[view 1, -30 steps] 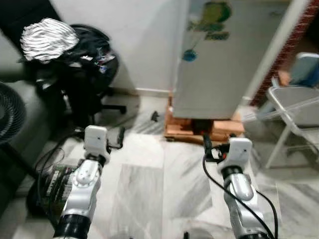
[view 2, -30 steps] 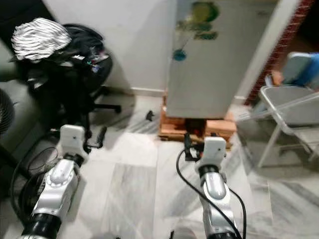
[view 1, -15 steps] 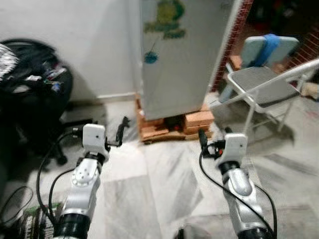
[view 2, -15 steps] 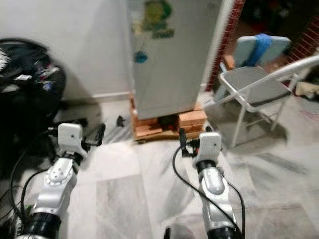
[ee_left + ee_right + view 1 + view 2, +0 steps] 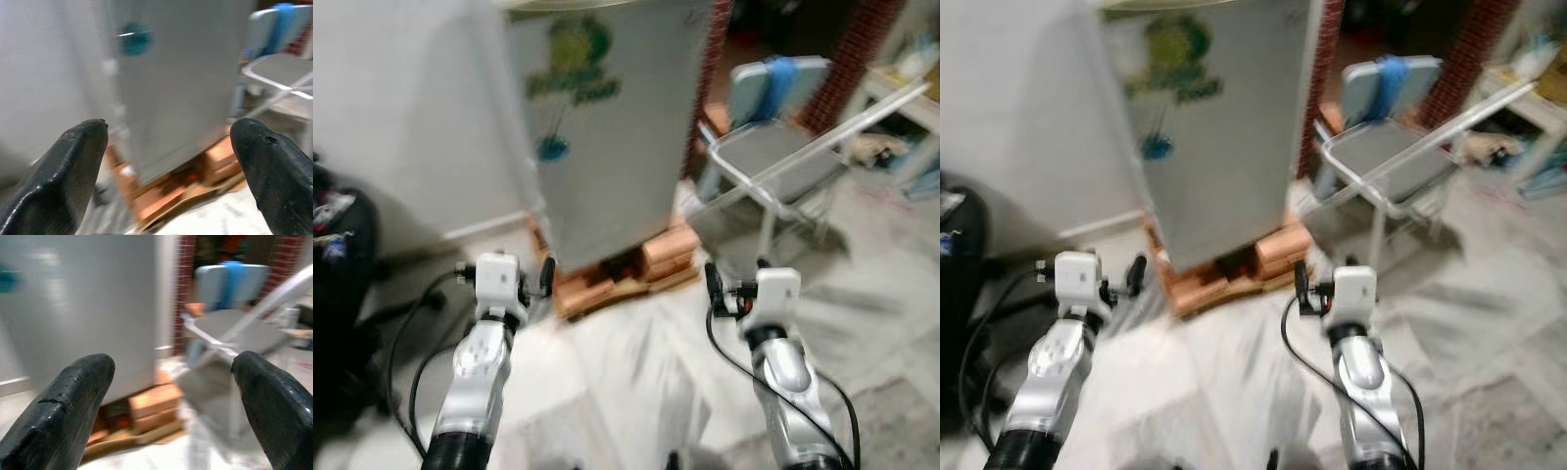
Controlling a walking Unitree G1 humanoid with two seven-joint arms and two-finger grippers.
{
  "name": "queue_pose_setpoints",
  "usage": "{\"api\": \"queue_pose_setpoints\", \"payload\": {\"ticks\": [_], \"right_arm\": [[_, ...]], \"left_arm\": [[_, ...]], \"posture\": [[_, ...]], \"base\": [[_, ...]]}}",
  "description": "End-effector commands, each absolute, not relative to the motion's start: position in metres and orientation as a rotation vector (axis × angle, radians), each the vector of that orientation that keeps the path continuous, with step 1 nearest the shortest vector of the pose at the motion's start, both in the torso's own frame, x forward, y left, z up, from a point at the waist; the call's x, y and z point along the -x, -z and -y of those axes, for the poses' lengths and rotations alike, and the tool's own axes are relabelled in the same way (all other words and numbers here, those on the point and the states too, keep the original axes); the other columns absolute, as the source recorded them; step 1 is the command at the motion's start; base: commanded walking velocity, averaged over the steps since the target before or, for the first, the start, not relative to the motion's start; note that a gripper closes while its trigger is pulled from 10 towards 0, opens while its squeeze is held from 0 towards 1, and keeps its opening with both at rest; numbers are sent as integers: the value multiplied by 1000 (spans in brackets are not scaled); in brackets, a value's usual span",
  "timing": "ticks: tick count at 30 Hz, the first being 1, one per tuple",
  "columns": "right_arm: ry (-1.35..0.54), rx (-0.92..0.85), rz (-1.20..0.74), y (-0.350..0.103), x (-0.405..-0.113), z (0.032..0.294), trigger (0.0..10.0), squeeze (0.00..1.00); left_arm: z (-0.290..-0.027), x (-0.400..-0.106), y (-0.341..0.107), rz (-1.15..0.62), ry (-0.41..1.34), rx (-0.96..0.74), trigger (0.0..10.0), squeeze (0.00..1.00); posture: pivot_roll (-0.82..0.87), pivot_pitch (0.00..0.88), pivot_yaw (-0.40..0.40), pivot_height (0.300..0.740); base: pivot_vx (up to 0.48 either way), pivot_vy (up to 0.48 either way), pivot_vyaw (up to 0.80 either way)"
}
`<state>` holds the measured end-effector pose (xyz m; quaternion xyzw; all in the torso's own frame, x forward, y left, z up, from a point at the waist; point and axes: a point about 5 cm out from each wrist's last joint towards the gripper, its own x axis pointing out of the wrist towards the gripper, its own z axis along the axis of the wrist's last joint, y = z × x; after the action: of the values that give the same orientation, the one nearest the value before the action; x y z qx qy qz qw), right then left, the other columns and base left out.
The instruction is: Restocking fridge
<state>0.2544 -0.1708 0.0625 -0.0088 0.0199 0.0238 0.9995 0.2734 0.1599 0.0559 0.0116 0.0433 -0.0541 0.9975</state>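
Fridge stands ahead of me, far centre, door closed w/ stickers, propped on bricks on the marble floor. My left gripper & right gripper are both held out low in front, fingers spread wide, nothing in either. Folding chair is far right, just beside the fridge; pics blurry.

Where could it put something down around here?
Bare marble floor lies between the two arms, before the fridge. More lies right of the right pincer, below the folding chair. The left edge, with cables and dark clutter, is crowded.
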Motion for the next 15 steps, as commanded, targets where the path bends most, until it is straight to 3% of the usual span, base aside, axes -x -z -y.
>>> {"api": "queue_pose_setpoints", "payload": {"ticks": [1, 5, 11, 15], "right_arm": [[-12, 32, -38, -64, -255, 182, 10000, 0], [-12, 37, -44, -63, -255, 184, 10000, 0], [-13, 35, -46, -62, -253, 181, 10000, 0], [-23, 30, -58, -60, -253, 182, 10000, 0]], "left_arm": [[-151, -274, -55, -92, 127, -14, 10000, 0], [-149, -278, -58, -92, 128, -7, 10000, 0], [-150, -280, -57, -110, 113, 9, 10000, 0], [-149, -274, -55, -116, 112, 5, 10000, 0]], "posture": [[-23, 22, 18, 740], [-21, 22, 18, 740], [-20, 22, 19, 740], [-13, 25, 7, 740]], "base": [[341, 337, -800], [343, 336, -800], [0, 457, -800], [0, 480, 0]]}}
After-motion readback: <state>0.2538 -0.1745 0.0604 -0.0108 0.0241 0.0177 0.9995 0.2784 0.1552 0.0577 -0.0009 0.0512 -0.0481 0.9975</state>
